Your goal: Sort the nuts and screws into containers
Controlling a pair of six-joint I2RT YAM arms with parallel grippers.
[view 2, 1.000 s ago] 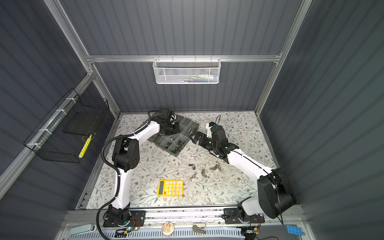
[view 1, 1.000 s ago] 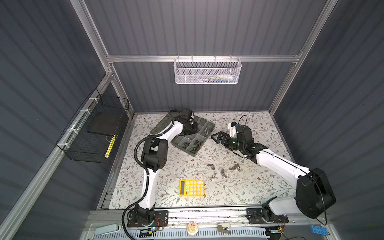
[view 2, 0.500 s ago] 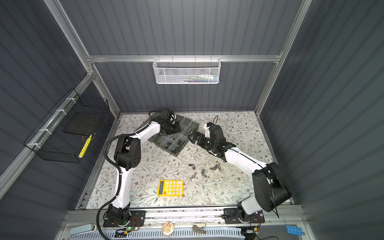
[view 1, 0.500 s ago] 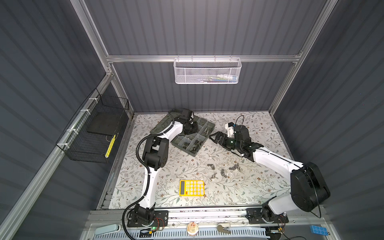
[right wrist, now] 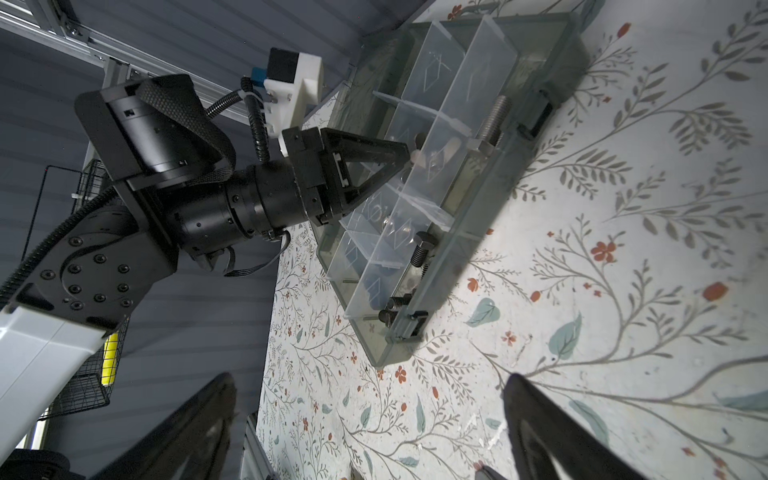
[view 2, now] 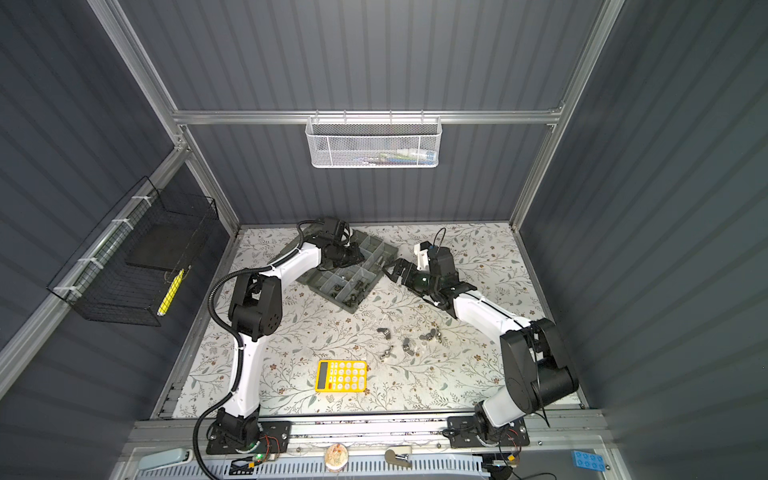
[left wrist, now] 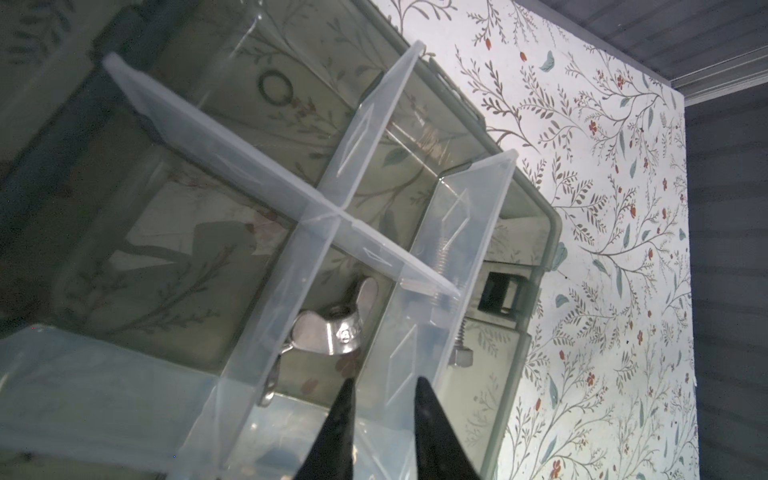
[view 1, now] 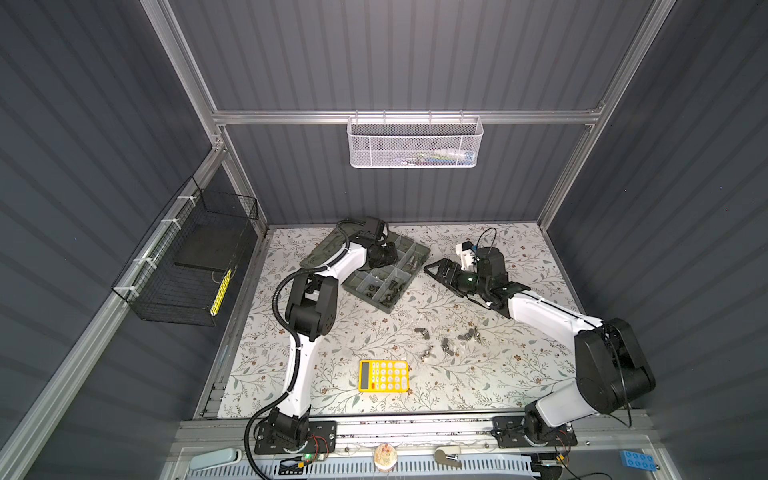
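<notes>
The grey-green organiser box (view 1: 390,309) (view 2: 353,307) lies open at the back middle, and its compartments are the containers. My left gripper (view 1: 388,255) (left wrist: 384,382) hangs over one compartment, jaws slightly apart and empty. A silver wing nut (left wrist: 332,328) lies loose just beyond the tips. A silver screw (left wrist: 459,353) (right wrist: 492,120) lies in the neighbouring compartment, and black screws (right wrist: 422,249) in others. Several wing nuts (view 1: 446,345) (view 2: 409,345) lie loose on the floral table. My right gripper (view 1: 432,270) (right wrist: 370,386) is wide open and empty, just right of the box.
A yellow calculator (view 1: 383,376) (view 2: 340,376) lies near the front of the table. A white mesh basket (view 1: 415,143) hangs on the back wall. A black wire basket (view 1: 187,266) hangs on the left wall. The box's flat lid (view 1: 320,253) lies open to the left.
My left gripper's jaws have parted over the box compartment. My right arm has drawn in, bringing its open gripper a little closer to the box.
</notes>
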